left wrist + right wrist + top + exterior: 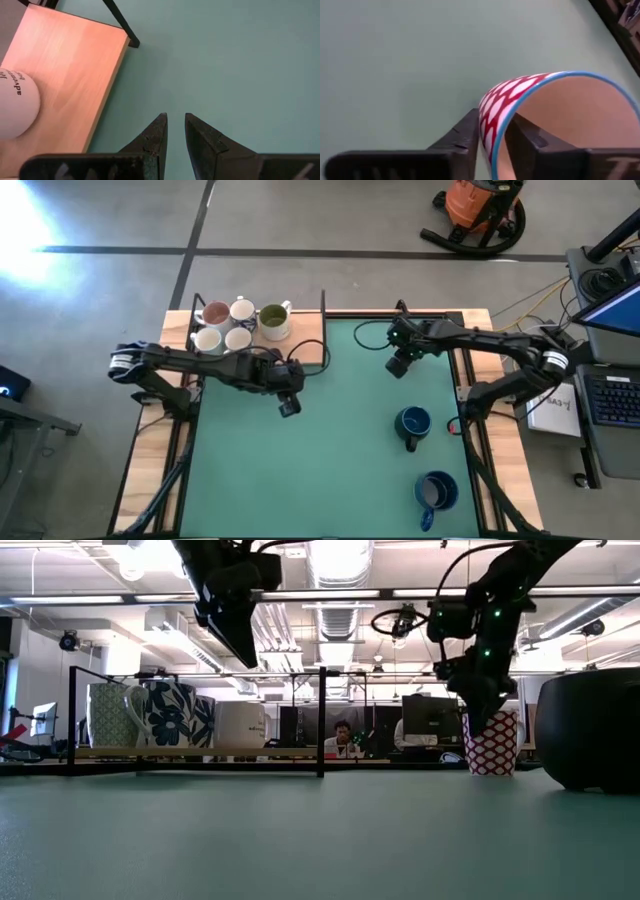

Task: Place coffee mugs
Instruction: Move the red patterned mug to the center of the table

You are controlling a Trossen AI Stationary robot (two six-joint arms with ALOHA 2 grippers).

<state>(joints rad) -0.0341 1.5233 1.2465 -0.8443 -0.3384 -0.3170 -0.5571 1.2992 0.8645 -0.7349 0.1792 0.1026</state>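
A red mug with white spots and a blue rim stands upright near the far side of the green mat, held by my right gripper from above. Five more mugs, white or cream and one olive-green, stand on the wooden board at the far left. Two dark blue mugs stand on the mat's right part. My left gripper hangs shut over the mat beside the board, holding nothing; only a narrow slit shows between its fingers. My right gripper pinches the patterned mug's wall at the rim, one finger outside and one inside the mug, coming from above. The mug stays upright below the fingers, its base at mat level; whether it rests there I cannot tell.
A black wire frame stands around the wooden board. A white mug sits on the board close to my left gripper. The farther dark blue mug looms large in the low view. Bare mat lies in the middle and on the near left.
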